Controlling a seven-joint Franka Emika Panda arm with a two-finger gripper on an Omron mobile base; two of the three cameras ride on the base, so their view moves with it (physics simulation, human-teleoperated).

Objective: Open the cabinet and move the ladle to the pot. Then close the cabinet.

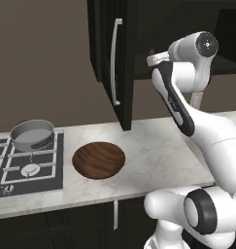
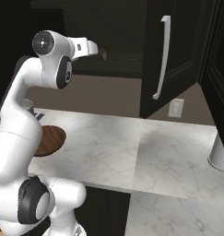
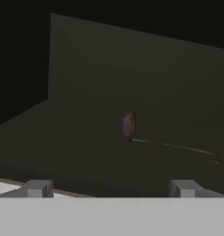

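The cabinet [image 1: 122,58] hangs above the marble tabletop [image 1: 153,155] with its doors swung out, so the opening step looks done and the step in hand is the reach for the ladle. The arm stretches up toward the cabinet's dark interior. In the hand view the gripper [image 3: 111,188] has its two fingertips set wide apart with nothing between them, level with the front edge of the cabinet shelf [image 3: 76,156].

On the tabletop a wide brown wooden dish [image 1: 98,159] sits with nothing in it, just beside the stove [image 1: 22,168]. The pot [image 1: 32,134] rests on a rear burner, and its grey bowl looks bare inside.

The ladle [image 3: 132,126] lies on the shelf well ahead of the fingers, its round scoop tipped on edge and its thin stem trailing off to the right. The next move likely calls for pushing deeper in, lining the fingers across the thin stem or scoop, and closing.
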